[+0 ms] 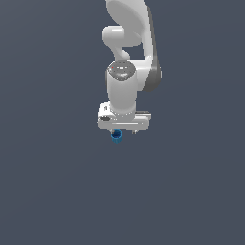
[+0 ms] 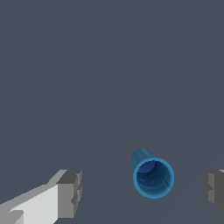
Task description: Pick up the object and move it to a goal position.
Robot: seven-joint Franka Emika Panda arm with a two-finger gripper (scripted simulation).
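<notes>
The object is a tiny bright blue cup-like cylinder (image 2: 152, 174) with a darker hollow centre. In the exterior view it (image 1: 116, 135) peeks out just under the white hand of the arm. My gripper (image 2: 142, 190) is open, its grey fingertips (image 2: 70, 192) wide apart. The cup lies between them, closer to one finger, and touches neither. In the exterior view the gripper (image 1: 123, 130) points straight down over the cup, and its fingers are mostly hidden by the hand.
A plain dark grey floor (image 1: 57, 191) fills both views. The white arm (image 1: 129, 57) rises from the hand toward the top of the exterior view. No other objects show.
</notes>
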